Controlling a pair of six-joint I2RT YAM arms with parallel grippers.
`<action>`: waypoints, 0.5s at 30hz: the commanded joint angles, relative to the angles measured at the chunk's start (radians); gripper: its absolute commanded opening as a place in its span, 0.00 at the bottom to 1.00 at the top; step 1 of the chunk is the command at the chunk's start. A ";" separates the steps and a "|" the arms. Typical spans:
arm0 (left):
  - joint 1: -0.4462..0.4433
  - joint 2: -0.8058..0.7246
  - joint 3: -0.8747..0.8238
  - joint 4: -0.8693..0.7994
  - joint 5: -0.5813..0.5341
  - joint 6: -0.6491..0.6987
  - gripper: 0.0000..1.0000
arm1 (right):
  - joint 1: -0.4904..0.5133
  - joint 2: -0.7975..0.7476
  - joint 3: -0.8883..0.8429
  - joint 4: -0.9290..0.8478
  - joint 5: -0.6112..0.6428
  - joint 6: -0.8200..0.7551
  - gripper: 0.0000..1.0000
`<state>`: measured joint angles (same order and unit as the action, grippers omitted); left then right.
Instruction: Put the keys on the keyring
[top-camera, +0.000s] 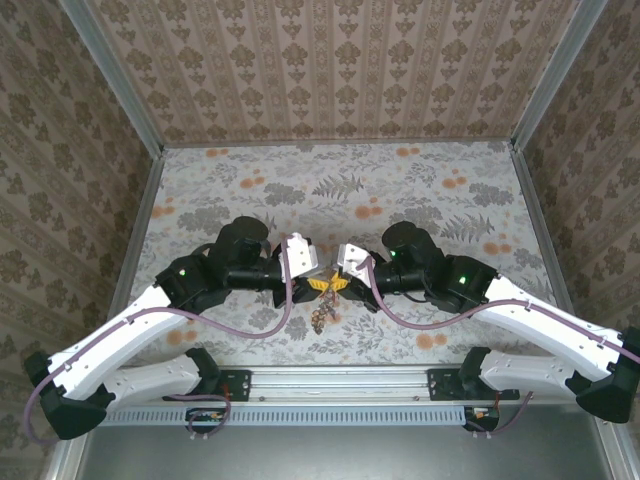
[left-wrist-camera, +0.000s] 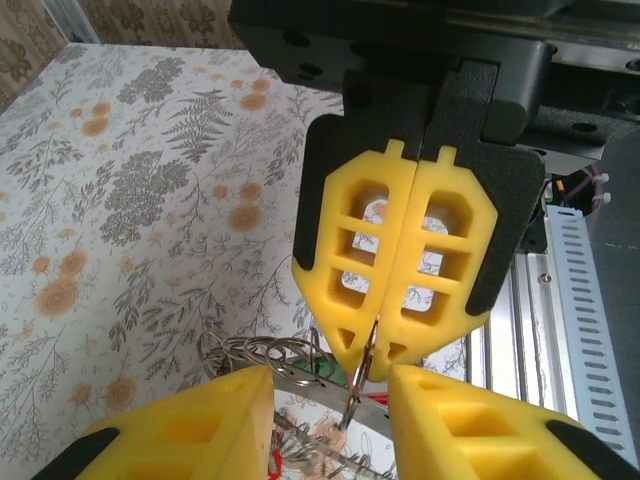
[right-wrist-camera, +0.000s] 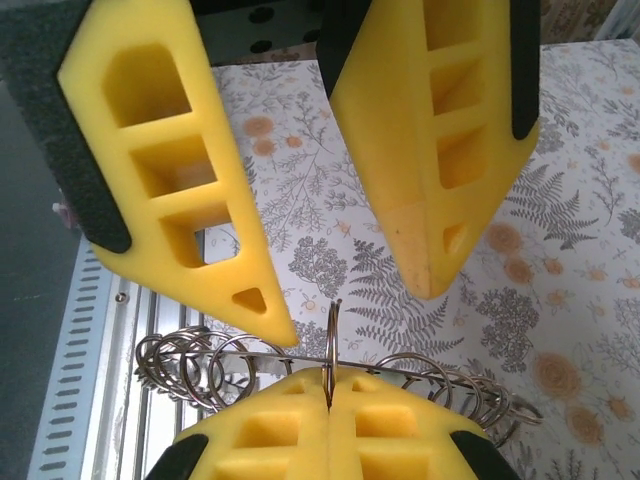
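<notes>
The right gripper (right-wrist-camera: 330, 388) is shut on one thin upright loop of the keyring (right-wrist-camera: 210, 358), whose coils trail (partly hidden) by the near middle of the table (top-camera: 400, 190), while the left gripper (right-wrist-camera: 355, 310) stands part open, holding nothing, jaws astride that loop.

A robot test cell in a laboratory is indicated. A flat table top covered in a grey-and-orange floral-print sheet (top-camera: 330, 190) is boxed in by brown damask-patterned wall panels (top-camera: 330, 70) set in bare aluminium frame posts (top-camera: 113, 80). Two white-and-black robot arms (top-camera: 120, 335) are bolted to a silver aluminium rail (top-camera: 340, 380), fronted by a slotted grey cable duct (top-camera: 340, 414).
</notes>
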<state>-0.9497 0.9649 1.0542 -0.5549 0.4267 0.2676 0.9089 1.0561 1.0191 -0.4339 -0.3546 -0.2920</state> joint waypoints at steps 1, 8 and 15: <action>-0.004 -0.006 -0.009 0.036 0.036 0.018 0.32 | 0.007 -0.020 0.040 0.046 -0.047 0.003 0.00; -0.003 -0.014 -0.027 0.047 0.028 0.010 0.32 | 0.007 -0.024 0.044 0.047 -0.052 0.002 0.00; -0.004 -0.008 -0.049 0.025 0.028 0.000 0.28 | -0.001 -0.041 0.038 0.059 -0.065 0.002 0.00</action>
<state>-0.9497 0.9646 1.0271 -0.5236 0.4355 0.2668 0.9077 1.0508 1.0195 -0.4271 -0.3748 -0.2890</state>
